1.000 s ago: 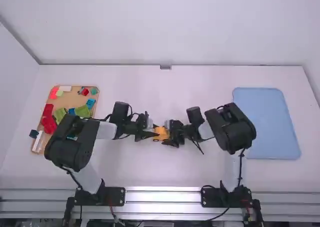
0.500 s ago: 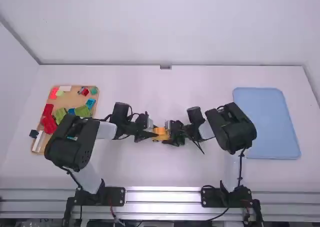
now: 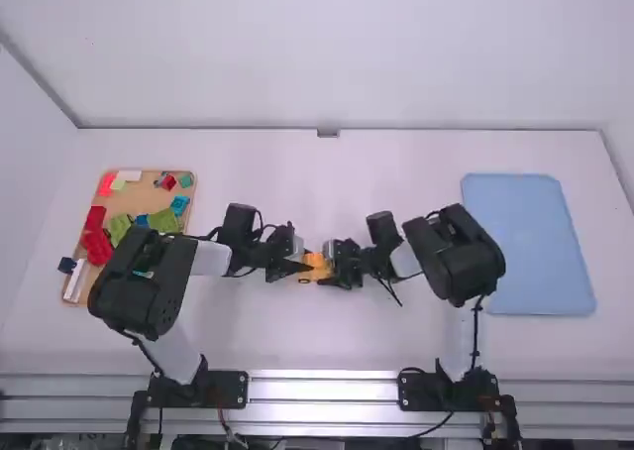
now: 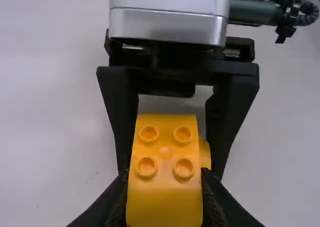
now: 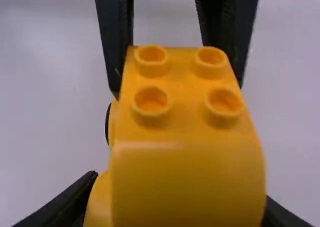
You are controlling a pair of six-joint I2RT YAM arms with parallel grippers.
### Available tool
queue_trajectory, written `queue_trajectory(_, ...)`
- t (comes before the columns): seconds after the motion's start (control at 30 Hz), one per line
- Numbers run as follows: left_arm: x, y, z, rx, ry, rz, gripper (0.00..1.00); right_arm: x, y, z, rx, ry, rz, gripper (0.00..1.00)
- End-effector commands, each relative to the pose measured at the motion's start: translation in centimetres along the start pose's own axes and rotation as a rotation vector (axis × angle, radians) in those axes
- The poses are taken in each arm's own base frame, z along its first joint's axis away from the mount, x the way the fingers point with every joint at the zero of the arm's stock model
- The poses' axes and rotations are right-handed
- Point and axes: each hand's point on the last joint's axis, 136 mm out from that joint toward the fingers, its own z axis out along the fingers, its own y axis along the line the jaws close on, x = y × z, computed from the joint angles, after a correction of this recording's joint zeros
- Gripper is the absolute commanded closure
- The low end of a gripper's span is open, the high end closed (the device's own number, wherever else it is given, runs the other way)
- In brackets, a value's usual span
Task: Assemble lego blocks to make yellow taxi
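In the high view, a yellow studded plastic block assembly [image 3: 316,263] is held mid-bench between the black two-finger left tool [image 3: 303,267] and its black right counterpart [image 3: 331,267]. A brown tray of coloured blocks [image 3: 186,180] is seen left, a flat light-blue tray [image 3: 535,242] right.

In the left wrist view, the assembly is gripped by the left tool [image 4: 164,194].

In the right wrist view, it is clamped by the right tool too.

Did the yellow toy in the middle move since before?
Yes, the yellow toy moved a tiny bit left, away from the blue tray.
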Motion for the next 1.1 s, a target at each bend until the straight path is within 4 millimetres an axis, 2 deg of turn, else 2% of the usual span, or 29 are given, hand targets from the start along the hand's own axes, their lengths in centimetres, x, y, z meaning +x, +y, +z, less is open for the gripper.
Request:
queue_trajectory(0.0, 0.8, -0.1, 0.1, -0.006, 0.033, -0.023, 0.9, 0.4, 0.1, 0.1, -0.003, 0.005, 0.019, 0.51)
queue_trajectory(0.43, 1.5, -0.5, 0.2, 0.0, 0.05, -0.036, 0.94, 0.4, 0.1, 0.1, -0.004, 0.003, 0.019, 0.5)
queue_trajectory(0.77, 2.9, -1.5, 1.1, 0.058, 0.028, -0.089, 0.93, 0.5, -0.1, -0.1, 0.004, 0.003, 0.022, 0.5)
queue_trajectory(1.07, 4.3, -1.6, 1.0, 0.042, 0.098, -0.127, 0.94, 0.5, -0.3, -0.2, 0.009, 0.001, 0.028, 0.5)
